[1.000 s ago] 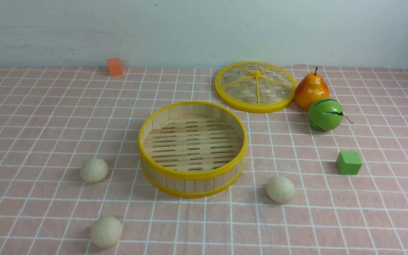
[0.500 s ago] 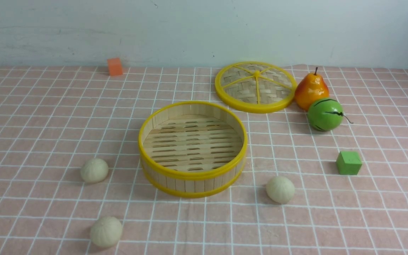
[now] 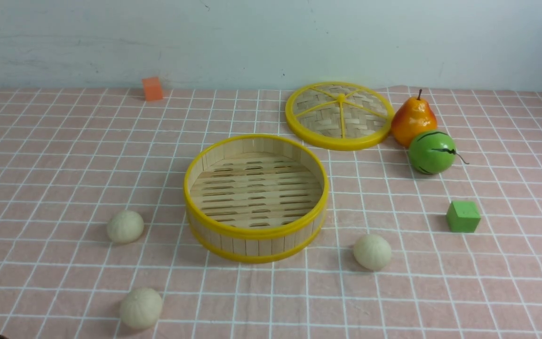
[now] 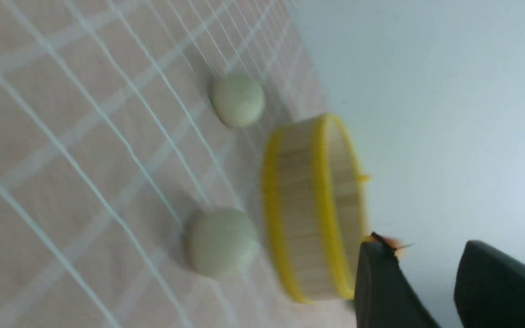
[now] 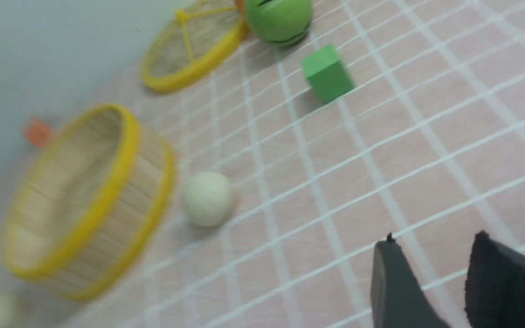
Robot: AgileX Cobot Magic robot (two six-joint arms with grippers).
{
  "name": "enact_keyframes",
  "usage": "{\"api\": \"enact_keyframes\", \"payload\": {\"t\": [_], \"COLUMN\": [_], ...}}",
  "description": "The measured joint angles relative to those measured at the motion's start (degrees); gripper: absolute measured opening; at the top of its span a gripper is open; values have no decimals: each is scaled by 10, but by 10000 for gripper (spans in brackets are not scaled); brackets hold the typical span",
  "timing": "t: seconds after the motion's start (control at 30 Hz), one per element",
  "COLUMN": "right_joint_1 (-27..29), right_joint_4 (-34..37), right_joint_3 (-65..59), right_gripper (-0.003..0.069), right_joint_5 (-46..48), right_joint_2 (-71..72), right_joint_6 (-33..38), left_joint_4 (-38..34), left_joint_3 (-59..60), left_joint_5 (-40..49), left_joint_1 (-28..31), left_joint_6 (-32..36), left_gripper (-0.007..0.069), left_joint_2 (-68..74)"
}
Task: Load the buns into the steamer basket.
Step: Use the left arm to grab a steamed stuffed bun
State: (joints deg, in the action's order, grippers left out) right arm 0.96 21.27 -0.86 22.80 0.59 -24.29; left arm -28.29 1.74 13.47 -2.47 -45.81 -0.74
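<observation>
The steamer basket (image 3: 252,233) stands empty in the middle of the checked cloth. Three cream buns lie on the cloth around it: one to its left (image 3: 125,226), one at the near left (image 3: 140,308) and one to its near right (image 3: 372,252). My left gripper (image 4: 422,248) is open and empty, in the air short of the basket (image 4: 312,209), with two buns (image 4: 237,100) (image 4: 221,243) in its view. My right gripper (image 5: 435,241) is open and empty above bare cloth, apart from the right bun (image 5: 208,198) and the basket (image 5: 121,182).
The flat woven lid (image 3: 339,115) lies at the back right, with a pear (image 3: 413,120) and a green striped fruit (image 3: 432,152) beside it. A green cube (image 3: 462,216) sits right of the basket. An orange cube (image 3: 152,88) is by the back wall.
A dark tip of my left arm has come into the front view's bottom left corner. The buns, basket and other objects have not moved.
</observation>
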Motion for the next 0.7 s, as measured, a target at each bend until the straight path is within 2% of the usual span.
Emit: {"api": "enact_keyframes", "payload": {"t": [0.1, 0.17, 0.37, 0.43, 0.47, 0.53, 0.57, 0.63, 0.67, 0.7], "right_joint_1": [0, 0, 0, 0, 0, -1, -1, -1, -1, -1], "right_joint_4": [131, 171, 161, 139, 120, 113, 108, 100, 99, 93], "right_joint_3": [-4, -5, -5, -5, -5, -5, -4, 10, 12, 35], "right_gripper": [239, 239, 239, 239, 239, 239, 235, 209, 200, 150], "right_joint_5": [5, 7, 5, -2, -18, -31, -51, -61, -62, -68], "right_joint_2": [0, 0, 0, 0, 0, 0, 0, -1, -2, -19], "right_joint_6": [-47, -55, -43, -40, -36, -33, -27, -2, 3, 29], "left_joint_4": [-99, -121, -105, -97, -87, -85, -83, -81, -79, -72], "left_joint_3": [0, 0, 0, 0, -10, -28, -59, -112, -124, -163], "left_joint_5": [-1, 8, 24, 33, 47, 59, 67, 79, 80, 97], "left_joint_1": [0, 0, 0, 0, 0, 0, 0, 0, 0, 0], "left_joint_6": [-64, -74, -54, -9, 70, 142, 213, 291, 297, 330], "left_gripper": [238, 238, 238, 238, 238, 238, 236, 220, 213, 181], "left_joint_2": [0, 0, 0, 0, 0, 0, 0, 4, 8, 39]}}
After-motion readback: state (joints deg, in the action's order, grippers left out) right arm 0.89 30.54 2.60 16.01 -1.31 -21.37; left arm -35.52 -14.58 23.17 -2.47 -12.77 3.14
